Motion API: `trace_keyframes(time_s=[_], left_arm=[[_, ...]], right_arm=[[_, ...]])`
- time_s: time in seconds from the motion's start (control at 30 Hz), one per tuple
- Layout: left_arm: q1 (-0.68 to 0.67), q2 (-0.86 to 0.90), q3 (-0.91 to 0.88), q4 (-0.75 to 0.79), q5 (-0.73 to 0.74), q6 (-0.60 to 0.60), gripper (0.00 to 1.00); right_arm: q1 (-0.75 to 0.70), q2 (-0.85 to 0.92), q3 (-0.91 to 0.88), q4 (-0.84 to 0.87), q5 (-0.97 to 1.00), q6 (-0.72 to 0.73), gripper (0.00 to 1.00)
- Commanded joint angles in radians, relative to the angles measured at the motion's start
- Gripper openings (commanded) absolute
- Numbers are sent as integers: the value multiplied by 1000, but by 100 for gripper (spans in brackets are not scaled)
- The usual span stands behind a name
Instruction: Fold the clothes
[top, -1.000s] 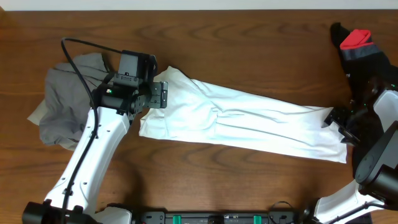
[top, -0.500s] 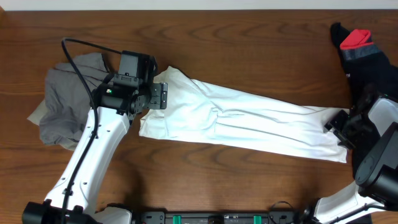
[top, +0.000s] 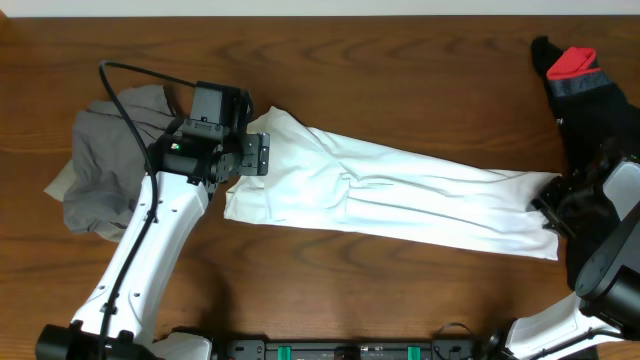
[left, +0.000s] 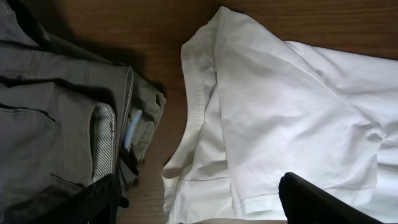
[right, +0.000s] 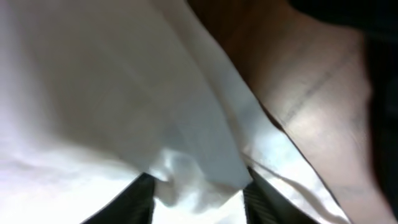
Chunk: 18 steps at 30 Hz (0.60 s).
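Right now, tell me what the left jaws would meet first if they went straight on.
The white T-shirt: its near end lies right ahead of the open left jaws. The grey-khaki garment sits off to one side, out of that line. The gap between jaws and cloth is unclear.

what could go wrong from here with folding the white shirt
1. The right tool has only a small bunch of the white T-shirt edge between its fingers, so the fabric may slip out when pulled.
2. The left tool hangs open with one finger over the grey pile and could snag that instead of the shirt.
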Motion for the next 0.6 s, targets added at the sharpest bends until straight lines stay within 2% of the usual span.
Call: trace_keyframes(time_s=[0.0,0.07,0.17,0.33,0.43,0.5,0.57], left_arm=[[5,-1,14,-4,-4,-9,83],[5,-1,14,-4,-4,-9,83],[5,-1,14,-3,-4,-9,83],[5,-1,14,-3,-4,-8,83],[5,-1,14,2,-4,-9,84],[5,-1,14,8,-4,-9,83],[5,-1,14,13,-4,-9,84]], right_arm=[[-11,2,19,17,-37,-11,33],[-11,2,25,21,-50,-11,26],[-11,1,50,14,-53,-11,21],[-12,1,129,-48,-76,-42,21],[-12,1,189,-97,-75,-65,25],[-12,1,214,-111,-75,-75,12],[-12,1,222,-110,-66,-75,7]])
